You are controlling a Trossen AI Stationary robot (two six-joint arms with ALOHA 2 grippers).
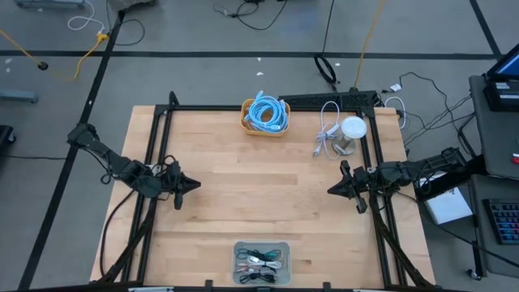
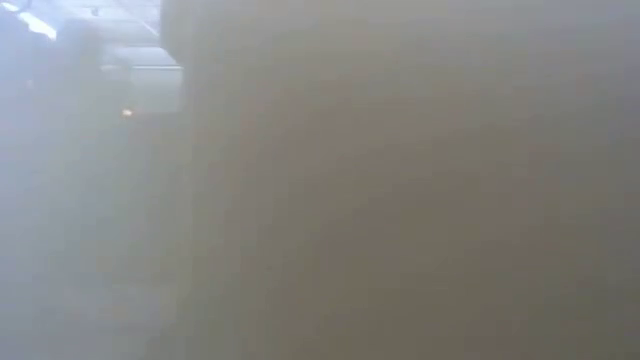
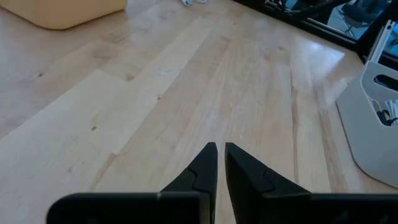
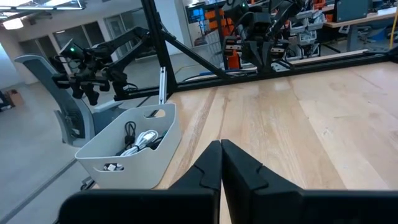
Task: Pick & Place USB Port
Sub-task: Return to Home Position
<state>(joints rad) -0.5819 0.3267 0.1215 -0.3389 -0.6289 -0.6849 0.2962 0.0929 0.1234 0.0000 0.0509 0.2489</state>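
Observation:
A grey bin [image 1: 261, 261] at the table's near edge holds several small cables and plugs [image 4: 138, 142]; I cannot pick out a USB port among them. My left gripper [image 1: 195, 185] hovers over the table's left part, pointing toward the middle. Its fingers [image 3: 221, 149] are shut but for a sliver, with nothing between them. My right gripper [image 1: 331, 190] hovers at the right side, pointing level toward the middle, shut and empty [image 4: 221, 144]. The bin shows beside each gripper in its wrist view [image 3: 373, 118].
A yellow basket [image 1: 265, 118] with a coiled blue cable stands at the far edge, in the middle. A white cable and a round white object [image 1: 350, 131] lie at the far right. Bare wood [image 1: 259, 186] spreads between the grippers. Black frame bars [image 1: 154, 162] run along the table's sides.

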